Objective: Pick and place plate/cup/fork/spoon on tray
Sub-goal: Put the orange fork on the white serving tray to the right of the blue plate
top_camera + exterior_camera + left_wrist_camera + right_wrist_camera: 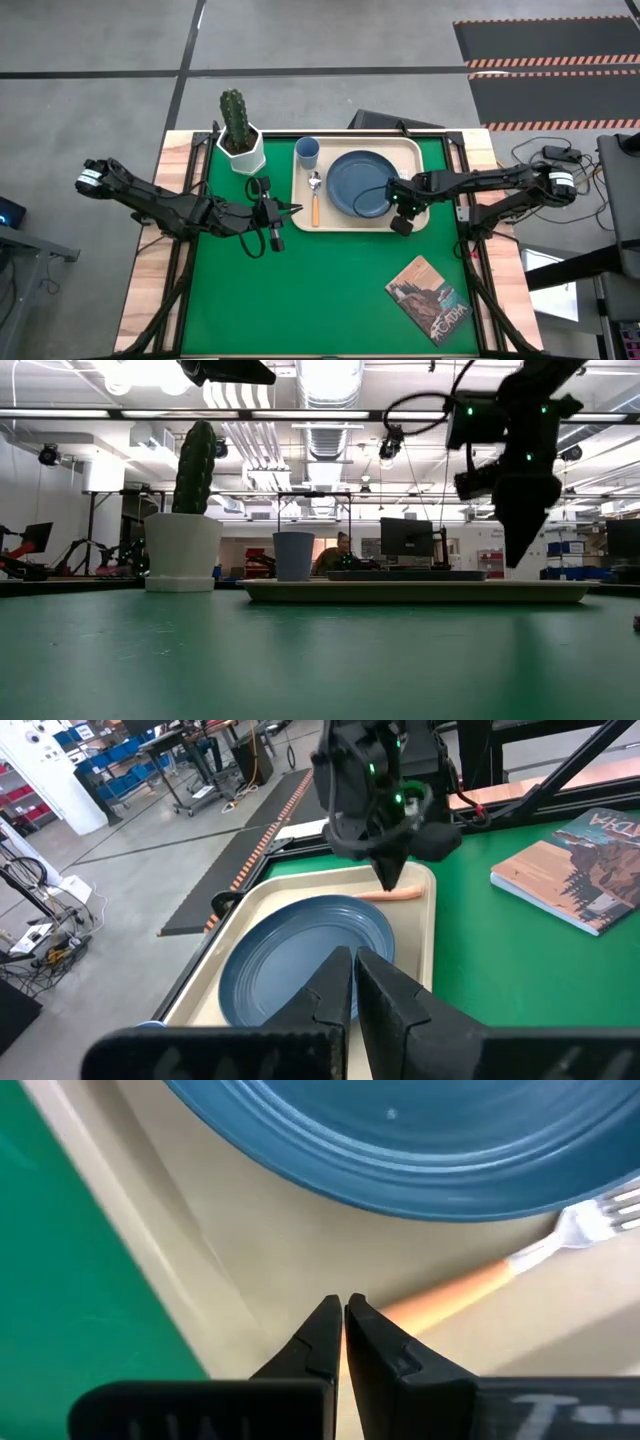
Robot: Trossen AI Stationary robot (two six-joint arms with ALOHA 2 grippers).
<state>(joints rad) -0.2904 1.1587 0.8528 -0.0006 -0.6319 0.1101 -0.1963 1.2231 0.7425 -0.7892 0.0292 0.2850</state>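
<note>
Four task items lie on the tray [352, 221]: cup, spoon, plate, fork. Left to right in the high view: left gripper [288, 210] hangs over the green mat [300, 290] just off the tray's 9 o'clock edge, fingers drawn together with only a slit between them, holding nothing. White pot with cactus [238, 132] stands on the mat at the tray's 10 o'clock, near the cup. Cup [307, 152] sits upright in the tray's 11 o'clock corner. Spoon [315, 195] lies just below it, bowl toward 12 o'clock, orange handle toward 6, beside the plate's 9 o'clock rim. Plate [358, 184] sits flat at tray centre. Right gripper [398, 196] hovers over the plate's 3 o'clock rim and blocks the fork from above; right wrist view shows the fork [520, 1260] on the tray floor beside the plate, tines touching the plate's rim, with that gripper's fingers closed tip to tip above the orange handle, clear of it. Book [428, 300] lies on the mat at the tray's 5 o'clock, well apart. Low view: a person [344, 550] sits in the room behind the table.
</note>
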